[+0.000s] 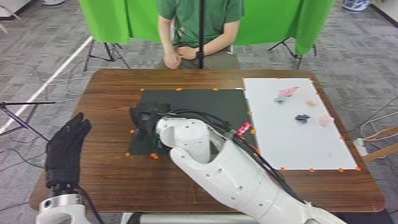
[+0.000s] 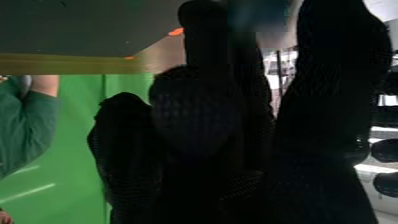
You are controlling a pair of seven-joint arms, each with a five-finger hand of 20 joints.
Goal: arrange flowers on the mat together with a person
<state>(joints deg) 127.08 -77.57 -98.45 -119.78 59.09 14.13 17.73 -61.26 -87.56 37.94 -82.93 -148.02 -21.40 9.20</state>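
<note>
The right hand [image 1: 147, 119] is above the black mat's [image 1: 213, 102] left side; whether it is apart or clamped cannot be told. The left hand [image 1: 66, 152], fingers straight, waits at the table's [image 1: 111, 107] left side. Flowers [image 1: 303, 118] dot the white mat [image 1: 298, 145].

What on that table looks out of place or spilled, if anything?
Nothing stands out as spilled or damaged. The small flowers lie loosely scattered on the white mat, but that seems normal for an arrangement in the making. The orange bits along the mats' edges are probably just markers.
</note>
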